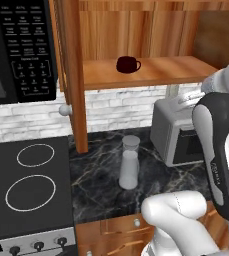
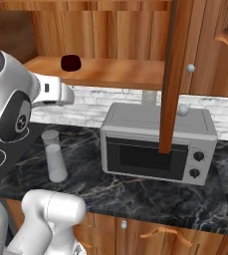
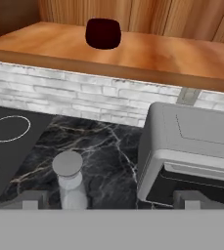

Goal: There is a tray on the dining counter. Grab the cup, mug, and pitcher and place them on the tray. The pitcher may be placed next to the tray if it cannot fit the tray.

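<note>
The dark maroon mug (image 1: 127,64) (image 2: 70,63) (image 3: 103,33) stands on a wooden shelf inside an open cabinet. Below it, the tall clear pitcher (image 1: 129,162) (image 2: 54,155) (image 3: 70,180) stands upright on a black marble counter (image 1: 101,185). My gripper (image 1: 188,97) (image 2: 68,97) (image 3: 111,201) hovers in the air above the counter, below shelf height, facing the shelf and the mug. It is open, its fingertips (image 3: 29,201) set wide apart with nothing between them. The cup, the tray and the dining counter are out of view.
A grey toaster oven (image 1: 178,132) (image 2: 158,142) (image 3: 196,146) sits on the counter right of the pitcher. A black stovetop (image 1: 28,185) lies to the left, a microwave (image 1: 18,50) above it. The open cabinet door (image 1: 71,75) (image 2: 172,74) juts out edge-on.
</note>
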Tool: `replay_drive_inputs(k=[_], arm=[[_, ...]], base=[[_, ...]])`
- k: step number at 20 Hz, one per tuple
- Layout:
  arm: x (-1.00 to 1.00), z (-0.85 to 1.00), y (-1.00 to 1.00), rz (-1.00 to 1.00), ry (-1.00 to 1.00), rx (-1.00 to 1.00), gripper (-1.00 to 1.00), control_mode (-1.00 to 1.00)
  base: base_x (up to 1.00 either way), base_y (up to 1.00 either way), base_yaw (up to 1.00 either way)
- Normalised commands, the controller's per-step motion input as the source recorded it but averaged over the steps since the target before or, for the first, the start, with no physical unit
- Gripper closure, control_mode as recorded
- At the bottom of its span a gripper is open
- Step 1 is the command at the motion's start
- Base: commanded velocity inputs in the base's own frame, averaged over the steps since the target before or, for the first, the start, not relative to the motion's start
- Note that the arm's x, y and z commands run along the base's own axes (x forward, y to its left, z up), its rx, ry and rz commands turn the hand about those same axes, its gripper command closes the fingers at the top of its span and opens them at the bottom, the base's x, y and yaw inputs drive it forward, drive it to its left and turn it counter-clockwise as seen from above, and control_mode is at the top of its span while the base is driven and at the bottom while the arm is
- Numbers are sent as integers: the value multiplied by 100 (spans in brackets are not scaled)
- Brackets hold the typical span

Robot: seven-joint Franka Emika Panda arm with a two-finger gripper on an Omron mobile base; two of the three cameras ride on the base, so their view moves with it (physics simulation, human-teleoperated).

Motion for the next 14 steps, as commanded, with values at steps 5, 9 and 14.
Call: replay_drive_inputs(k=[5,9,14], arm=[[-2,8,0,6,-17,0,-100,-100],[0,5,0,6,-16,0,-100,-100],[0,10,0,4,-11,0,-100,-100]], base=[[0,0,0],[0,0,0],[0,0,0]])
